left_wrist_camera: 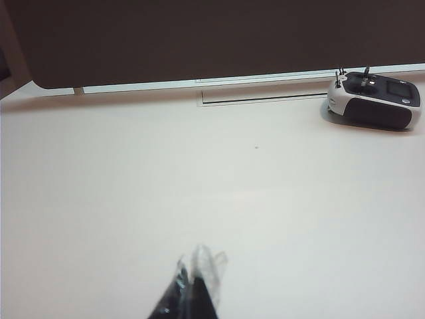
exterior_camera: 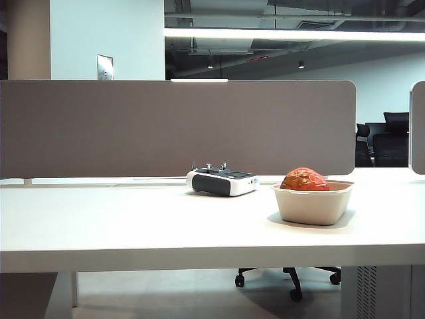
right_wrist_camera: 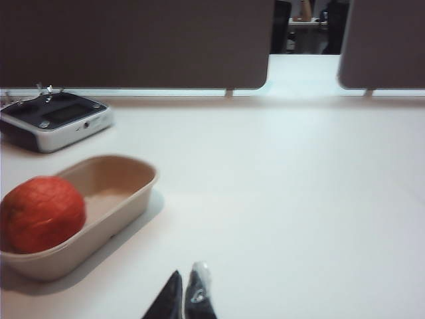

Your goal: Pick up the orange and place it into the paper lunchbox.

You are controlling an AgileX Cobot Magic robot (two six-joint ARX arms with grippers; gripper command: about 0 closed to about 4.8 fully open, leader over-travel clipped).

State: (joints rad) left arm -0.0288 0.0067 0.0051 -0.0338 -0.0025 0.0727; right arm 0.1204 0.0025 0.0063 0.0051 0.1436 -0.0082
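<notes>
Exterior view: orange sits inside paper lunchbox on white surface, controller near it; no readable writing anywhere. Left gripper clenched, empty, over bare surface. Right gripper clenched, empty, near the lunchbox, apart from it

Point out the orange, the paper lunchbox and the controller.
orange (right_wrist_camera: 41, 212), right wrist view, middle of its skin.
paper lunchbox (exterior_camera: 311, 208), exterior view, front wall.
controller (left_wrist_camera: 375, 100), left wrist view, top of its body.
</notes>
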